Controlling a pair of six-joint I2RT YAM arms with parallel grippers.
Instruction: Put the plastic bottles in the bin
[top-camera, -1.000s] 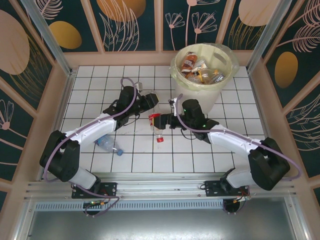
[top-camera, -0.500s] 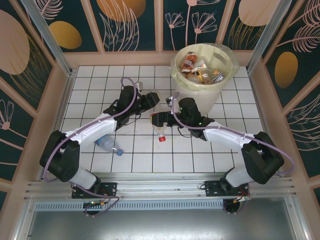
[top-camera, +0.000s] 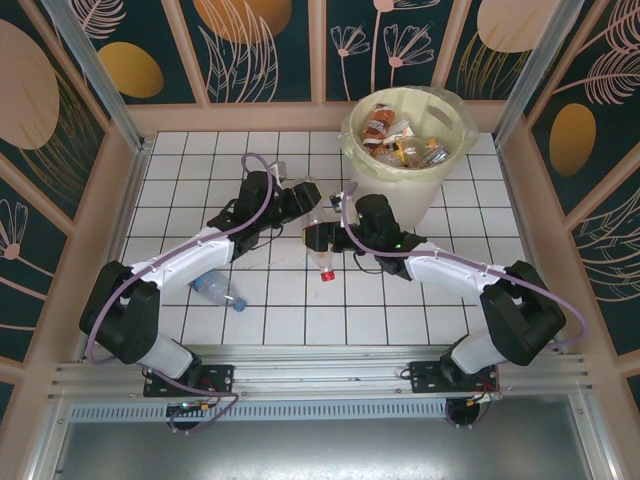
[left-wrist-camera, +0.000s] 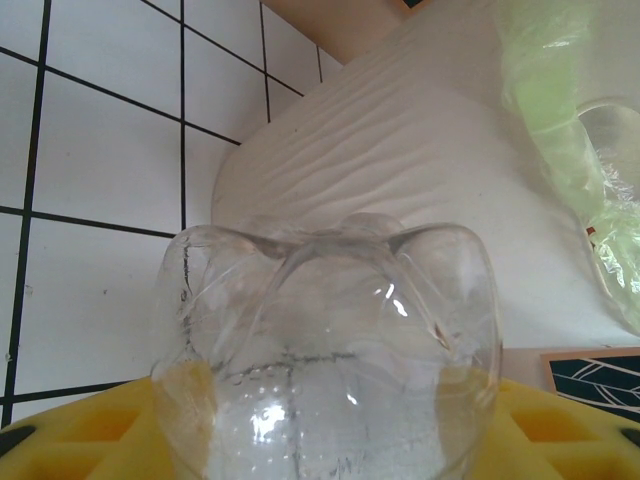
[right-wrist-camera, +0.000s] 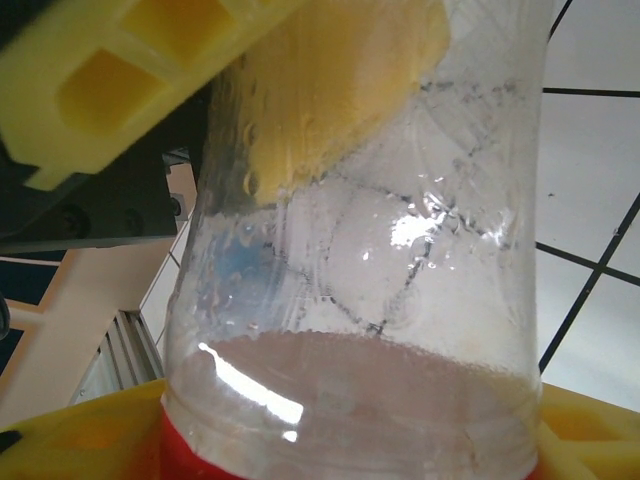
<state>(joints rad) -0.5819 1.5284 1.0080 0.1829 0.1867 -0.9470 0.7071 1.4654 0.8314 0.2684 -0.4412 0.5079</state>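
**Two-arm contact on one bottle, centre of frame**

Top view: the red-capped bottle (top-camera: 323, 265) lies at frame centre, cap toward the bottom edge and base toward the top, just lower left of the bin (top-camera: 400, 185). The left gripper (top-camera: 308, 200) is at its base end and the right gripper (top-camera: 322, 240) at the red label band.

Right wrist view: the right gripper's (right-wrist-camera: 350, 440) yellow pads press the label on both sides, clamped on the bottle.

Left wrist view: the bottle's clear base sits between the left gripper's (left-wrist-camera: 320, 430) pads; I cannot tell whether it is gripped or slack. The bin wall (left-wrist-camera: 400, 150) is behind, upper right.

A blue-capped bottle (top-camera: 215, 288) lies on the tiles at lower left. More bottles (top-camera: 400, 135) sit inside the bin.
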